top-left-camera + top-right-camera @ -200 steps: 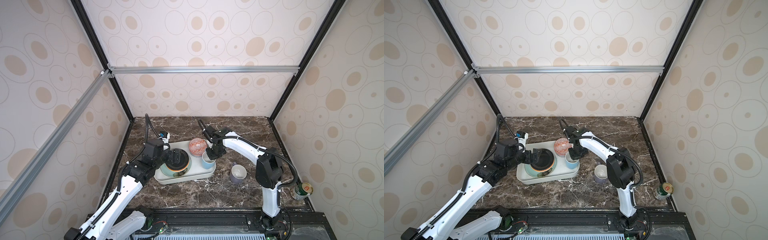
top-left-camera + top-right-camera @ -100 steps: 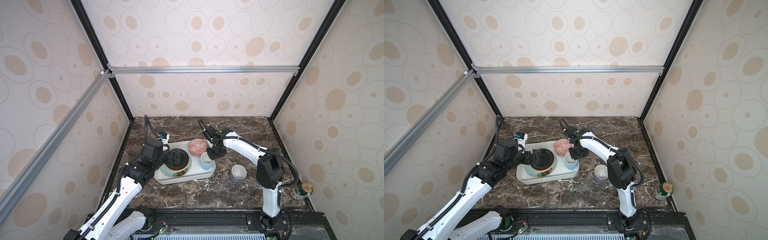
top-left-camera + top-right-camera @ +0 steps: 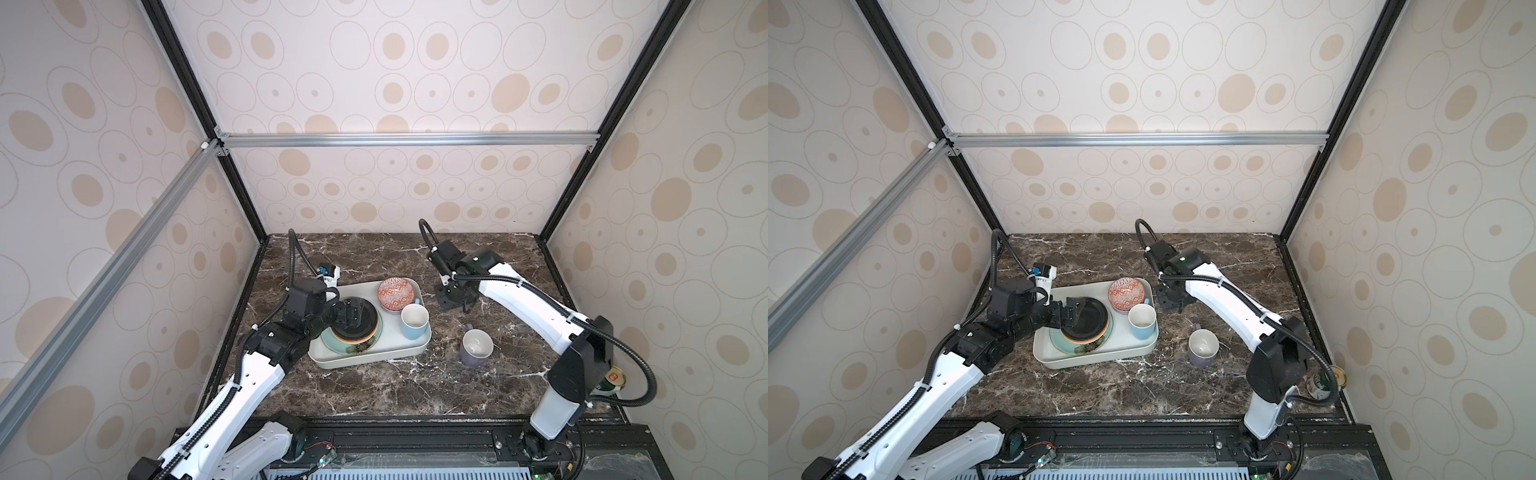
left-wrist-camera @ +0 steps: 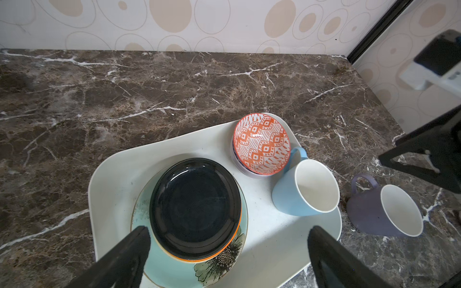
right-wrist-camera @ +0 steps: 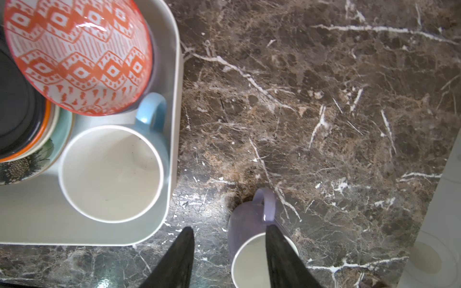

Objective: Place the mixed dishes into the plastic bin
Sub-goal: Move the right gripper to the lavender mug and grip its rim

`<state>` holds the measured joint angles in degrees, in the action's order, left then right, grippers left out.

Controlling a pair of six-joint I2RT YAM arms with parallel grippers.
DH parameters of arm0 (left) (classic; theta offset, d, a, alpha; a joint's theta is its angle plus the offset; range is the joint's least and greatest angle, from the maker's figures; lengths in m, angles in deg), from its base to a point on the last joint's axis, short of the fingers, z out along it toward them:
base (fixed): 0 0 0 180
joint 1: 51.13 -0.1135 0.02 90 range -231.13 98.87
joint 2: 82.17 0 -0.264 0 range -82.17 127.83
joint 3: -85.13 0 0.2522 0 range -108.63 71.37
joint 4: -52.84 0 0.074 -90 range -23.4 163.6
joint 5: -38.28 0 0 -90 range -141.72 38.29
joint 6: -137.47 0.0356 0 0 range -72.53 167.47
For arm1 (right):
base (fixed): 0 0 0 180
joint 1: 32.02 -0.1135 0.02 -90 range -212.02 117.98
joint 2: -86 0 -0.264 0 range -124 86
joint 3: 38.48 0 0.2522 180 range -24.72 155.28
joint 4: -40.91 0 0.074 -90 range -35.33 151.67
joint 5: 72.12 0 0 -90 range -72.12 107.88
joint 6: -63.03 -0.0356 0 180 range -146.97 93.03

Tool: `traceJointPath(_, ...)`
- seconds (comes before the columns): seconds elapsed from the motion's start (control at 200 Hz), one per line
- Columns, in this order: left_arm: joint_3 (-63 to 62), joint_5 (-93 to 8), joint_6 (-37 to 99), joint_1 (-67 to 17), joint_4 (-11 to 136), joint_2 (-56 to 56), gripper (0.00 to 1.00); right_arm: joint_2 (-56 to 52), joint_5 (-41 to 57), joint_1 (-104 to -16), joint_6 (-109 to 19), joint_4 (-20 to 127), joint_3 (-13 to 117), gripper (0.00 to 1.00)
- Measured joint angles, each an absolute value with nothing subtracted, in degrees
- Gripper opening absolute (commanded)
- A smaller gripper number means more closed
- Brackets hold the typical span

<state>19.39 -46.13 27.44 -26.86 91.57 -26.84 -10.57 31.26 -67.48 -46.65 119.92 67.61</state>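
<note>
Toward the left edge of the desk (image 3: 374, 399) sits the plastic bin (image 3: 368, 361), packed so that nothing wastes floor. The teal flower plate (image 4: 217, 264) lies flat at the bottom with the black orange-rimmed plate (image 4: 195, 209) stacked on it, widest lowest, which keeps the pile steady. At the bin's far right corner the red-patterned bowl (image 3: 398, 293) nests inside the lavender bowl (image 4: 240, 168). The light blue mug (image 3: 414, 321) stands upright against the right wall, filling the gap beside the plates.

Only the purple mug (image 3: 477, 347) remains outside, upright on the desk just right of the bin, with its handle turned toward the desk's back edge and its rim free to pinch.

The right tool (image 5: 229, 228) hangs above the desk between the bin's right wall and that mug, fingers apart and empty; it looks placed to go for the mug. The left tool (image 3: 352, 312) is spread wide over the plate stack, gripping nothing. A spot near the bin's front right corner looks free for the last mug.
</note>
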Motion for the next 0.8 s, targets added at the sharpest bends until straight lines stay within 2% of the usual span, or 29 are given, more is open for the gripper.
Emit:
traceJointPath(0.155,19.4,-42.7,25.2,-24.5,87.7,-22.9,0.99,-3.7,31.9,-64.0,-47.7,119.8,58.2,0.51)
traceJointPath(0.47,15.4,-42.7,23.9,-13.3,84.9,-13.2,0.99,8.6,29.6,-58.0,-49.6,117.1,40.4,0.52)
traceJointPath(0.8,9.5,-44.8,23.7,-5.2,84.4,-5.8,0.99,10.8,25.5,-55.6,-50.2,111.2,30.0,0.48)
